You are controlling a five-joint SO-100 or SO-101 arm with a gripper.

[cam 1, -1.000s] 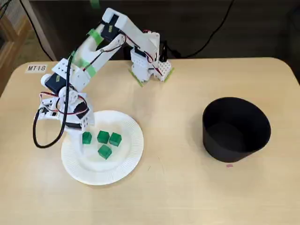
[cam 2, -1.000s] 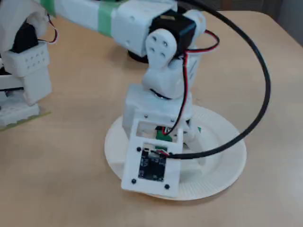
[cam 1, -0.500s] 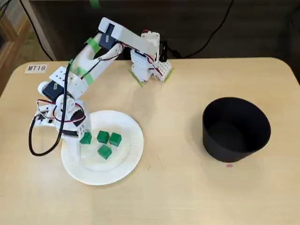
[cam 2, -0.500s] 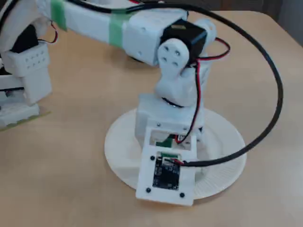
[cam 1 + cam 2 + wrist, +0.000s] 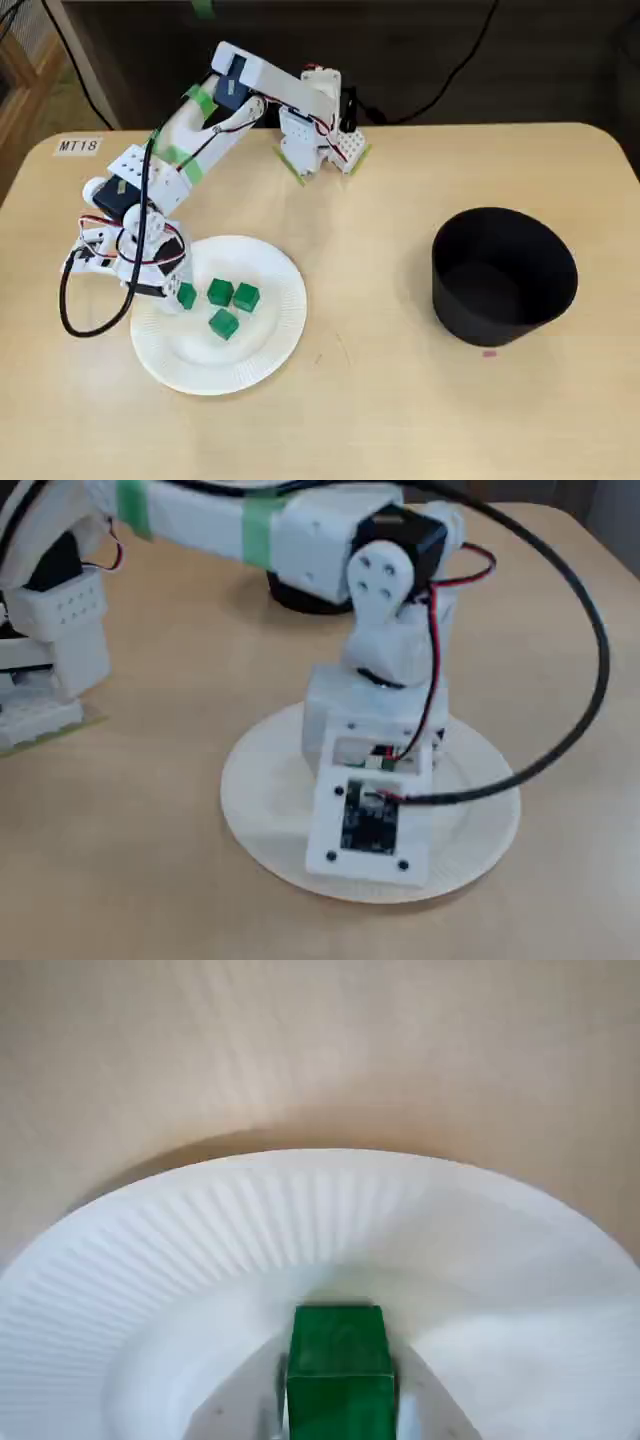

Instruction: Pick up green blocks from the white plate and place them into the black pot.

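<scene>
Green block (image 5: 340, 1360) sits pinched between my jaws at the plate's (image 5: 270, 340) nine o'clock side; three more blocks (image 5: 220, 292) lie beside it. Grasp looks made, I judge: next I lift clear and swing to the pot (image 5: 505, 275) at three o'clock.

soft, even light. the counter (image 5: 400, 400) is bright, the back dark. the plate (image 5: 150, 1250) casts a soft shadow. in a fixed view the arm (image 5: 300, 530) looks blurry.
</scene>
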